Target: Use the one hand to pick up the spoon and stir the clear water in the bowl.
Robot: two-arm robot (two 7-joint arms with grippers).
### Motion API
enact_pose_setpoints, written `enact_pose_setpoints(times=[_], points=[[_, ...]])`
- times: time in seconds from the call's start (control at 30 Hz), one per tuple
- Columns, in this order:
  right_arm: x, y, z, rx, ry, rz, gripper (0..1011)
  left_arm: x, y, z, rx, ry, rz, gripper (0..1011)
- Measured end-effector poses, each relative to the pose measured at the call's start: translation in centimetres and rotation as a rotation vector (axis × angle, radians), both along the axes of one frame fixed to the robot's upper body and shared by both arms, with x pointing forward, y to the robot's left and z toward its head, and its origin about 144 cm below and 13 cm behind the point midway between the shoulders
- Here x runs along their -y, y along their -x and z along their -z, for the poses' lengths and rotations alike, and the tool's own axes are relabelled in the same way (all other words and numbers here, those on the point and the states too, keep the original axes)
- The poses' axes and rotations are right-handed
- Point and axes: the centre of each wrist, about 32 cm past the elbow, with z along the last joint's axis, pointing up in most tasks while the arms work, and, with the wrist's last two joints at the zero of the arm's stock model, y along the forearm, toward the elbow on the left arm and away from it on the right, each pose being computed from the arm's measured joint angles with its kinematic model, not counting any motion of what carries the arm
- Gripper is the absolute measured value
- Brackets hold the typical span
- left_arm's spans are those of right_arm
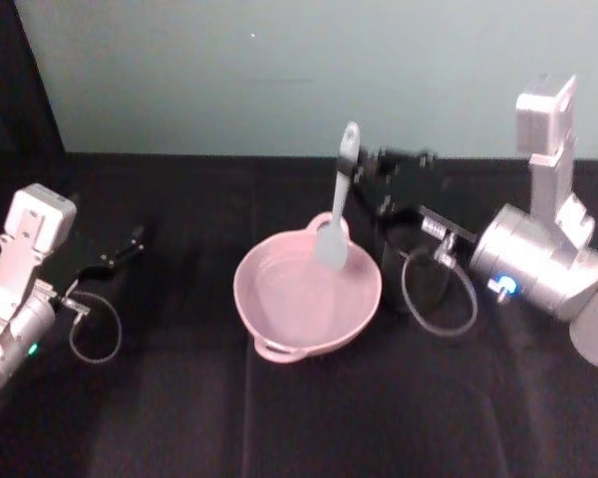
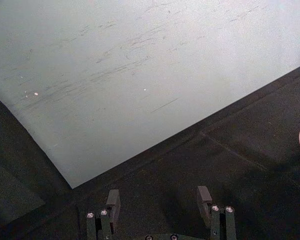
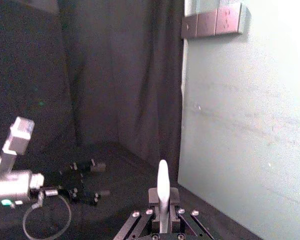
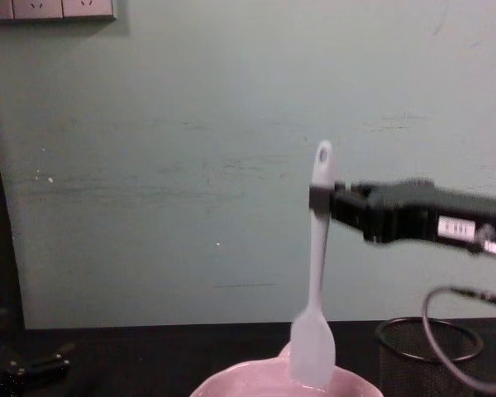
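At the left edge of the bench [image 1: 179,398], over its black cloth, the left end effector [image 1: 130,244] [image 2: 159,205] sits low and idle. Its fingers stand well apart with nothing between them. The left wrist view shows bare cloth and the pale wall ahead of it, with a sliver of the pink bowl at the right edge.

Near the middle of the bench stands the pink bowl [image 1: 247,299] [image 4: 248,382], its small loop handle turned toward the front edge. There is clear water [image 1: 294,294] in it, showing as little more than a faint sheen on the inside.

Rising from the back of the bowl is the white spoon [image 1: 337,214] [image 4: 317,273], close to upright. Its broad flat head is down inside the far rim and its holed tip points up. From here I cannot tell whether the head actually reaches the water.

The right end effector [image 1: 351,171] [image 4: 317,198] [image 3: 163,197] comes in level from the right side of the bench, well above the bowl. It is clamped on the spoon's handle just below the hole, fingers closed tight on the slim shaft (the tip pokes out above them).

Further right, under that arm and just beside the bowl, is a black mesh cup [image 4: 413,368], with the arm's grey cable looping in front of it. What is inside the cup is too dark to make out.
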Motion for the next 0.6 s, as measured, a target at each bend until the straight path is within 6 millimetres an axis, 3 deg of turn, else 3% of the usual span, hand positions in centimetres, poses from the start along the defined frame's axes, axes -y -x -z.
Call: enact_pose_setpoints(times=[0.17, 0.37, 0.6], points=[[-0.3, 0.4, 2.2, -0.035, 0.015, -0.015, 111, 0.0, 0.0, 0.0, 0.000, 0.000, 0.000, 1011], [-1.4, 1.0, 3.3, -0.063, 0.009, -0.066, 111, 0.0, 0.0, 0.0, 0.000, 0.000, 0.000, 1011], [-3.8, 1.4, 4.7, -0.091, -0.012, -0.100, 111, 0.0, 0.0, 0.0, 0.000, 0.000, 0.000, 1011]])
